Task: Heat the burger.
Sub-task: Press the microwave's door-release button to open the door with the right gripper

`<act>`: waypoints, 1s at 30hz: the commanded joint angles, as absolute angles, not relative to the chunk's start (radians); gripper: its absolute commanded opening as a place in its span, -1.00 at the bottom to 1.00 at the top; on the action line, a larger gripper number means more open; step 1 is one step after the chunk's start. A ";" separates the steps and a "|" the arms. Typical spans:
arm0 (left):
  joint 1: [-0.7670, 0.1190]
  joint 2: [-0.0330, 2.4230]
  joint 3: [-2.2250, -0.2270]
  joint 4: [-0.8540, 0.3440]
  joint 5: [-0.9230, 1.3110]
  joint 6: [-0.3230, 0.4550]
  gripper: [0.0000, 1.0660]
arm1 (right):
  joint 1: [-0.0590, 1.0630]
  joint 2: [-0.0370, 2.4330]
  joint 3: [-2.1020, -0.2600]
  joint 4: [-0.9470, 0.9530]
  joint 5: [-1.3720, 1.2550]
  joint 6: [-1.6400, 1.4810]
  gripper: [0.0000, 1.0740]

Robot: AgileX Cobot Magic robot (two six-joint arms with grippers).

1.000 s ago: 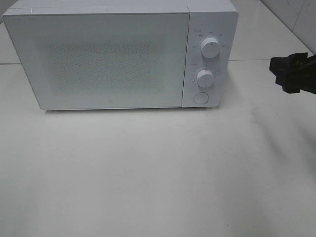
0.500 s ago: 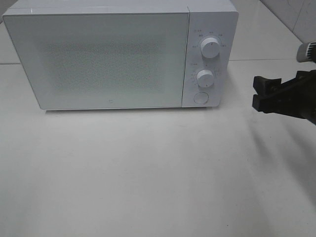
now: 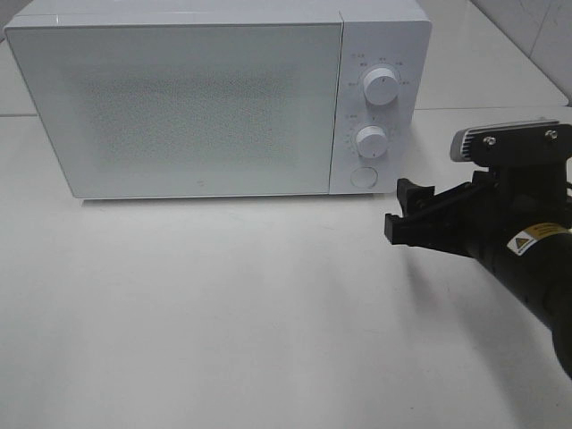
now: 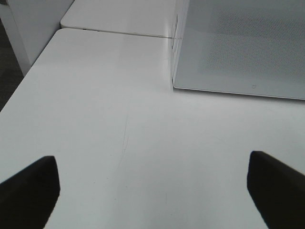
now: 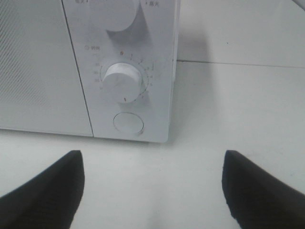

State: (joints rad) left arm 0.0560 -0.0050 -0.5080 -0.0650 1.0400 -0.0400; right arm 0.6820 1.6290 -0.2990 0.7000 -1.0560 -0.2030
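The burger is out of view in every frame. A white microwave (image 3: 214,98) stands at the back of the white table with its door shut. Its panel has two knobs (image 3: 382,87) (image 3: 370,140) and a round button (image 3: 363,176). My right gripper (image 3: 402,213) is open and empty, a short way right of and in front of the button, pointing at it. In the right wrist view the lower knob (image 5: 123,81) and button (image 5: 128,123) lie ahead between the spread fingers (image 5: 45,188). My left gripper (image 4: 152,191) is open and empty over the table left of the microwave (image 4: 243,47).
The white table (image 3: 250,313) stretches in front of the microwave. In the left wrist view the table's left edge (image 4: 28,76) drops to a dark floor. A tiled wall (image 3: 536,27) rises at the back right.
My right arm has come in from the right edge toward the microwave's control panel, moving left and a little lower. The microwave has not moved.
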 commanded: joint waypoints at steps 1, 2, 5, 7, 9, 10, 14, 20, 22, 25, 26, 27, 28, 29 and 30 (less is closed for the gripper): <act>0.060 -0.024 -0.503 -0.068 1.035 -0.042 0.88 | 0.777 1.669 -0.336 0.822 -1.086 -0.268 0.42; 0.060 -0.024 -0.503 -0.068 1.035 -0.042 0.88 | 0.793 1.677 -0.342 0.833 -1.086 -0.277 0.42; 0.060 -0.024 -0.503 -0.068 1.035 -0.042 0.88 | 0.817 1.688 -0.358 0.847 -1.086 -0.287 0.42; 0.060 -0.024 -0.503 -0.068 1.035 -0.042 0.88 | 0.843 1.701 -0.379 0.857 -1.084 -0.286 0.42; 0.060 -0.024 -0.503 -0.068 1.035 -0.042 0.88 | 0.852 1.703 -0.390 0.861 -1.079 -0.286 0.42; 0.060 -0.024 -0.503 -0.068 1.035 -0.042 0.88 | 0.854 1.703 -0.392 0.862 -1.077 -0.286 0.42; 0.060 -0.024 -0.503 -0.068 1.035 -0.042 0.88 | 0.854 1.703 -0.397 0.866 -1.070 -0.250 0.40; 0.060 -0.024 -0.503 -0.068 1.035 -0.042 0.88 | 0.854 1.703 -0.397 0.915 -1.056 -0.052 0.25; 0.060 -0.024 -0.503 -0.068 1.035 -0.042 0.88 | 0.854 1.703 -0.397 0.926 -1.056 0.049 0.17; 0.060 -0.024 -0.503 -0.068 1.035 -0.042 0.88 | 0.854 1.703 -0.397 0.936 -1.056 0.232 0.04; 0.060 -0.024 -0.503 -0.068 1.035 -0.042 0.88 | 0.854 1.703 -0.397 0.936 -1.056 0.304 -0.02; 0.060 -0.024 -0.503 -0.068 1.035 -0.042 0.88 | 0.854 1.703 -0.397 0.936 -1.056 0.304 -0.02; 0.060 -0.024 -0.503 -0.068 1.035 -0.042 0.88 | 0.854 1.703 -0.397 0.936 -1.048 0.437 -0.12; 0.060 -0.024 -0.503 -0.068 1.035 -0.042 0.88 | 0.854 1.703 -0.397 0.936 -1.043 0.514 -0.17; 0.060 -0.024 -0.503 -0.068 1.035 -0.042 0.88 | 0.854 1.703 -0.397 0.936 -1.035 0.669 -0.27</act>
State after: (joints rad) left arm 0.0560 -0.0050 -0.5080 -0.0650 1.0400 -0.0400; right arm 0.8500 1.7060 -0.3870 0.9380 -1.0530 0.4550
